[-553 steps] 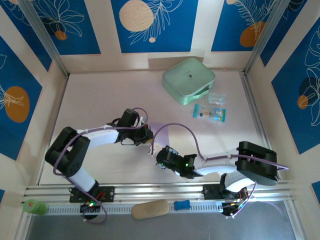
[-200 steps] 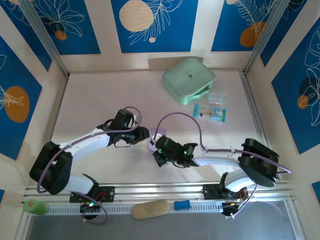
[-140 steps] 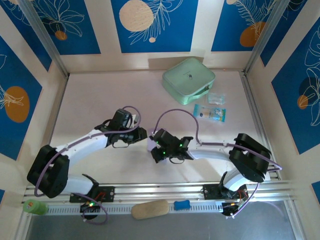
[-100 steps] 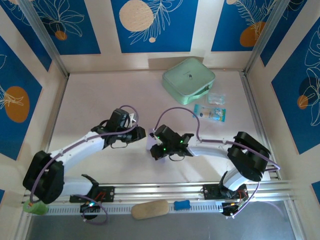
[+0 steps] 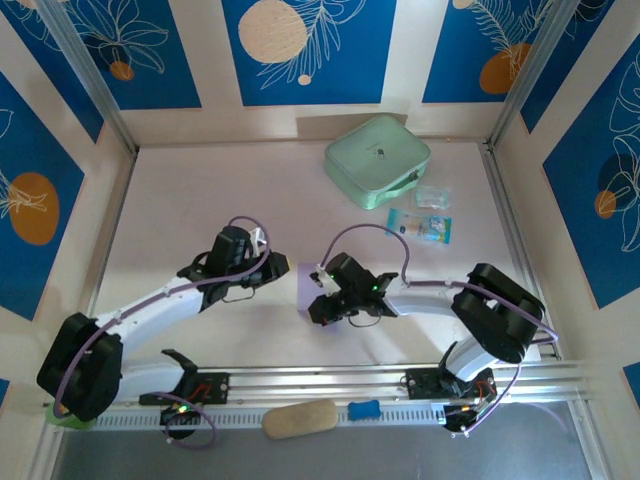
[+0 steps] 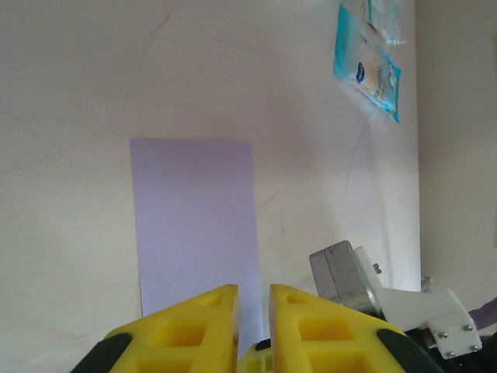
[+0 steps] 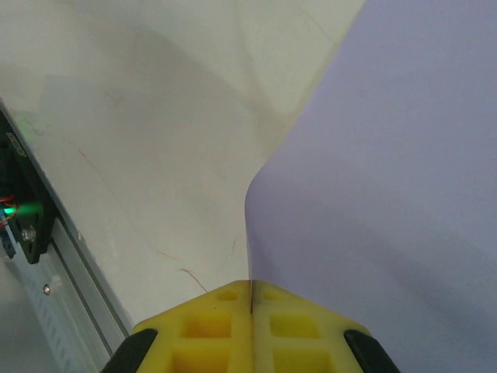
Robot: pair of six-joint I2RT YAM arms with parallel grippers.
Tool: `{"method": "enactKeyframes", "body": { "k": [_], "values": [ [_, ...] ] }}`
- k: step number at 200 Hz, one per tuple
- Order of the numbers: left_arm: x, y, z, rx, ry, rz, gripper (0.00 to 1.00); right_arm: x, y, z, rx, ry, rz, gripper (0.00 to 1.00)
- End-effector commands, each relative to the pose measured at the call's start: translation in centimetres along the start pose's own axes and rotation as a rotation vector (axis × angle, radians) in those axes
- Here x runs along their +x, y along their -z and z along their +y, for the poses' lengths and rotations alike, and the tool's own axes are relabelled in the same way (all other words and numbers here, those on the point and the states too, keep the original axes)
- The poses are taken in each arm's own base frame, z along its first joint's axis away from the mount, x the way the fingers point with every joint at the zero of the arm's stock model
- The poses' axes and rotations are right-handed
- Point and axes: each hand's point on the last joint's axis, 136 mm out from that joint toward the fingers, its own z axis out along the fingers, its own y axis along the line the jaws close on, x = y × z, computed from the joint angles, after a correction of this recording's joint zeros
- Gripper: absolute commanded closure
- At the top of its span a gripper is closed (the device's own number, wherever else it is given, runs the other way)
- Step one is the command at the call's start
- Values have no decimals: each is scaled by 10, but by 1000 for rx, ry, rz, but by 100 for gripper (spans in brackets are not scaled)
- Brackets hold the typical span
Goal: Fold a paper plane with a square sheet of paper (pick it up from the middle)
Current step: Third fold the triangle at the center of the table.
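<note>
Nothing is legible; the dark logo on the blue packet (image 6: 367, 61) is blurred.

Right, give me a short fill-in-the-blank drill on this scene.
1. The right gripper is shut on the edge of a lavender sheet of ___.
2. The blue packet lies near the mint-green ___.
3. The left gripper has fingers coloured ___.

Missing words: paper; case; yellow.

Lighting: bright, even, from above. Shadows: soft, faint, on pale bench (image 5: 180, 200). Top view sharp; wrist views softer near lens.
</note>
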Motion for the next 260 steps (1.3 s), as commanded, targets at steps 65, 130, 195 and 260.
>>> {"method": "enactKeyframes", "body": {
  "k": [65, 130, 195, 260],
  "values": [
    [-17, -4, -10, -16, -34, -12, 86, -21, -1, 15, -78, -16, -28, 96],
    [-24, -12, -7, 9, 46, -61, 87, -18, -1, 7, -62, -23, -36, 96],
    [-31, -28, -10, 1, 54, -30, 89, -19, 0, 5, -76, -29, -35, 97],
    [-36, -40, -16, 15, 55, -4, 90, -20, 3, 4, -98, -41, -38, 96]
  ]
}}
